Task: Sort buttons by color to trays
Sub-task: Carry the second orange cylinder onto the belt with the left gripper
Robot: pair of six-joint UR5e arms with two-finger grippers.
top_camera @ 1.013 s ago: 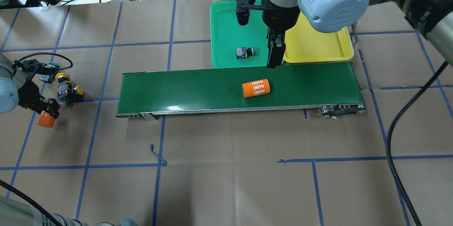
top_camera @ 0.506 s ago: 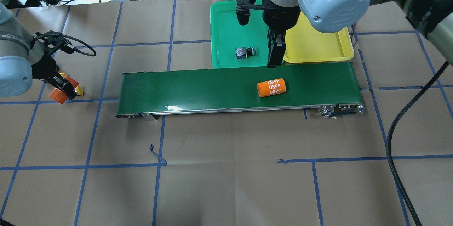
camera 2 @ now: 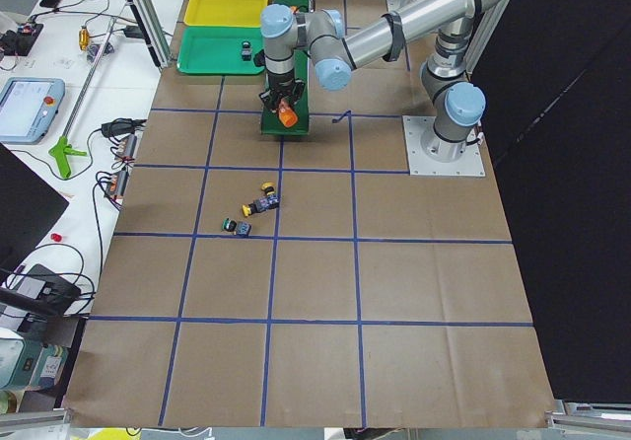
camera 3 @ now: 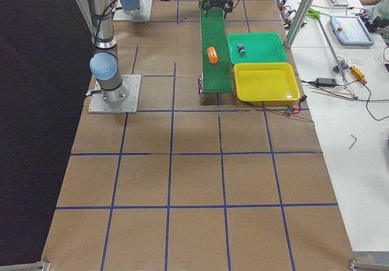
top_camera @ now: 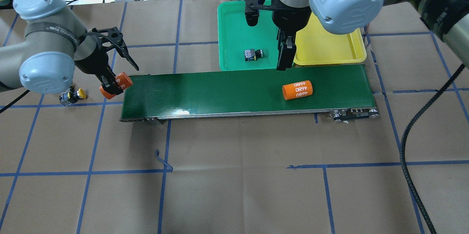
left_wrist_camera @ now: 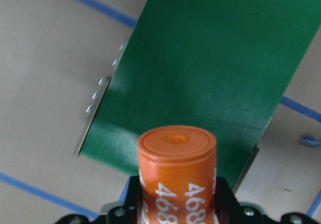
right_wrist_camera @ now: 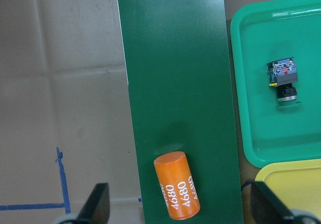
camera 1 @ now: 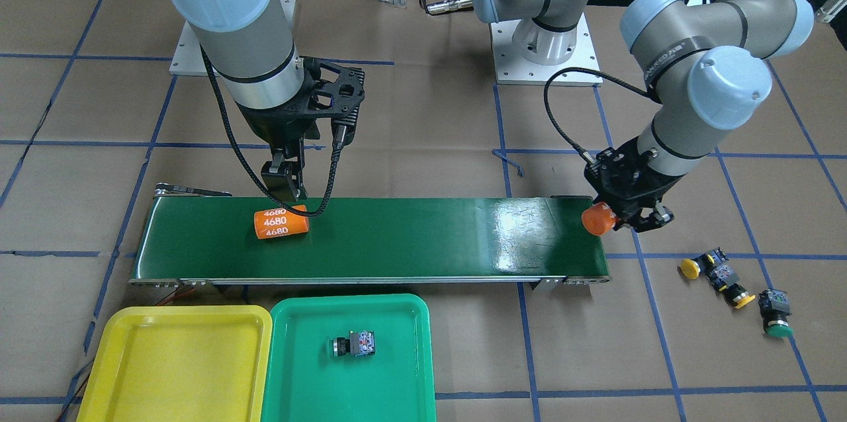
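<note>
The left gripper (camera 1: 615, 218) pinches an orange 4680 cylinder (camera 1: 597, 219) just over the end of the conveyor belt (camera 1: 430, 237). The right gripper (camera 1: 283, 192) hangs with fingers spread over the belt, near a second 4680 cylinder (top_camera: 297, 90). One button (camera 1: 354, 344) lies in the green tray (camera 1: 413, 316), which touches the yellow tray (camera 1: 119, 329). Two yellow buttons (camera 1: 689, 268) and one green button (camera 1: 774, 317) lie on the table, well apart from the trays

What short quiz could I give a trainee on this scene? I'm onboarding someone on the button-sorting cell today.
1. True or false: the yellow tray holds a button.
2. The left gripper holds: A) a green button, B) an orange cylinder, C) nothing.
3. How many buttons lie in the green tray?
Key: 1 false; 2 B; 3 one.
</note>
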